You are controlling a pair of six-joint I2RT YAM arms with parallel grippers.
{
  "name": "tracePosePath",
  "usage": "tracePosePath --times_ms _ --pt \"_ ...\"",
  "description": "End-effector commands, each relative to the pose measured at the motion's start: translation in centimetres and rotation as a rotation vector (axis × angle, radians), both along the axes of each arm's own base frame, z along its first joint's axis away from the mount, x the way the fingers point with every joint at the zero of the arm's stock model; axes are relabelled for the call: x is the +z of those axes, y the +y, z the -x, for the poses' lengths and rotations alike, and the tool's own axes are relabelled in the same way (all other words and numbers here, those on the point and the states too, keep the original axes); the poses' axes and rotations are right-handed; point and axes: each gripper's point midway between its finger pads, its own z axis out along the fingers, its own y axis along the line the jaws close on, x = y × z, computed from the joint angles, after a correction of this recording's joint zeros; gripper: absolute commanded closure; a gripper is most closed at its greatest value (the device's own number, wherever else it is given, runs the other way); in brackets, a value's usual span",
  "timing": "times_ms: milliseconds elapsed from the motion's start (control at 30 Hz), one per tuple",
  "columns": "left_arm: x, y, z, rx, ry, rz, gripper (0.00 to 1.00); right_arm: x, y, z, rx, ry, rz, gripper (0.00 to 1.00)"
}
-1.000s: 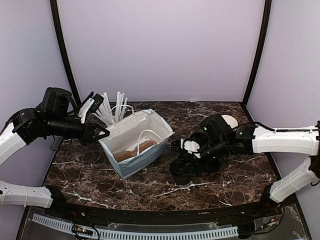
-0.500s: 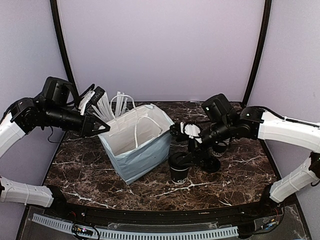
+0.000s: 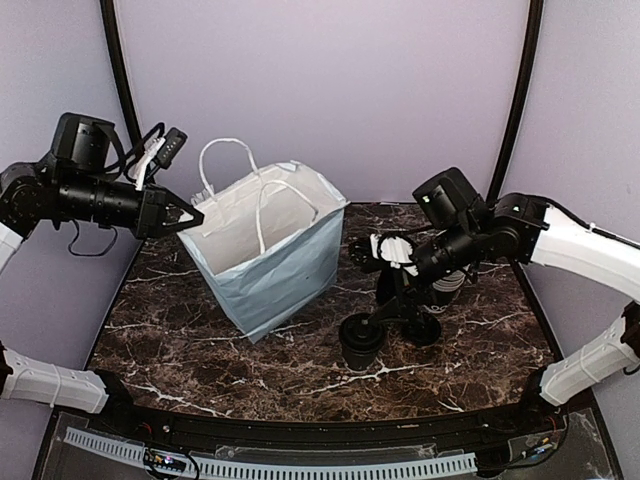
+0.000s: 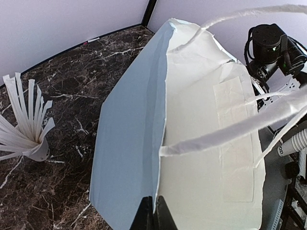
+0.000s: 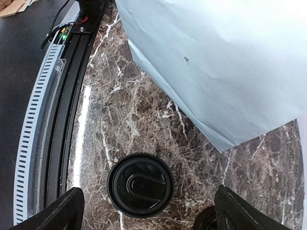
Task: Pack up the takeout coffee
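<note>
Marble table (image 3: 480, 350) now has the paper bag (image 3: 280, 260) pulled upright, left gripper (image 4: 154, 213) pinching its rim. Right gripper (image 3: 400, 320) just spread wide above the lidded coffee cup (image 5: 140, 184), which sits beside the bag, not packed yet.

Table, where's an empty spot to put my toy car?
The table is bare left of the paper bag, along the front edge before it, and at the front right corner. It's crowded right of the bag, around the takeout coffee under the right arm.

Bag (image 3: 275, 250) raised upright, right gripper (image 3: 398, 300) lifted off coffee (image 3: 360, 340)
</note>
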Motion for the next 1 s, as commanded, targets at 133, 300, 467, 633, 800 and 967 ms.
tracePosePath --times_ms 133,300,467,633,800,967 --pt "2.2 0.9 1.7 0.014 0.087 0.006 1.00 5.7 -0.6 0.2 0.020 -0.059 -0.043 0.05" --pt "1.4 1.3 1.9 0.052 0.163 -0.015 1.00 6.9 -0.5 0.1 0.022 -0.078 -0.060 0.05" --pt "0.6 1.5 2.2 0.062 0.213 -0.027 1.00 8.0 -0.3 0.2 0.033 -0.089 -0.086 0.05" --pt "-0.2 1.2 2.1 0.052 0.232 -0.024 1.00 8.3 -0.1 0.2 0.037 -0.091 -0.096 0.05" --pt "-1.0 0.9 1.8 0.048 0.257 -0.009 1.00 8.4 0.1 0.2 0.040 -0.089 -0.098 0.06" --pt "-2.6 2.2 0.8 0.105 0.222 -0.099 0.24 9.7 0.6 0.0 0.063 -0.117 -0.112 0.02"
